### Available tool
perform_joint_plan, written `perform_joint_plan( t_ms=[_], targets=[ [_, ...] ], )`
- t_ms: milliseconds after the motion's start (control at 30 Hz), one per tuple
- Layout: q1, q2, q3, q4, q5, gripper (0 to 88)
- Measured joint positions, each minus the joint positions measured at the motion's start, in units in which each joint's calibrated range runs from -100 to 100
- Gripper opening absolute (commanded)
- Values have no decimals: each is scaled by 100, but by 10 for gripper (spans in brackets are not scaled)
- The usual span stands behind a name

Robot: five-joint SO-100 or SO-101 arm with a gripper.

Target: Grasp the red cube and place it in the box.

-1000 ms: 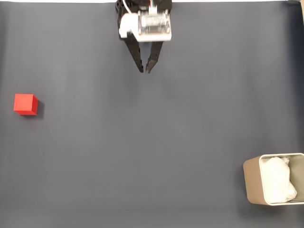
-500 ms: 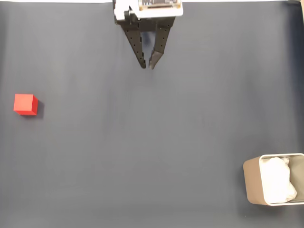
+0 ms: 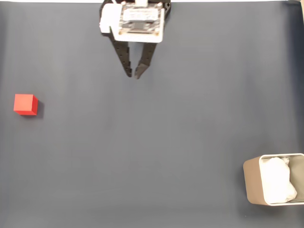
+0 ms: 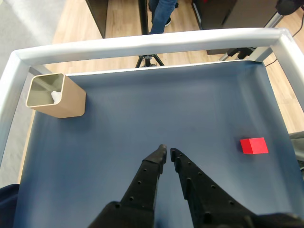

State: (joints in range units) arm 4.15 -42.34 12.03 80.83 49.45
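Swinging left in the fixed view since a second ago, the claw [image 3: 132,75] hangs over the bench [image 3: 156,142], clenched almost tip to tip and empty. The red cube [image 3: 25,104] sits well off to its left, the box [image 3: 273,185] far to its lower right. The cube looks light, stiff and matte; pinching two opposite flat faces should hold.

The black pincer [image 4: 167,151] hangs over the blue table [image 4: 142,118], its tips nearly together with a thin gap and nothing between them. The cube [image 4: 253,145] lies to the right. The box [image 4: 56,96] stands at the far left corner, well apart.
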Motion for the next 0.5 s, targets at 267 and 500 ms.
perform_joint_plan(
  t_ms=[267,500],
  targets=[
    [490,148,0,-8,-15,0],
    [1001,269,0,-32,-29,0]
  ],
)
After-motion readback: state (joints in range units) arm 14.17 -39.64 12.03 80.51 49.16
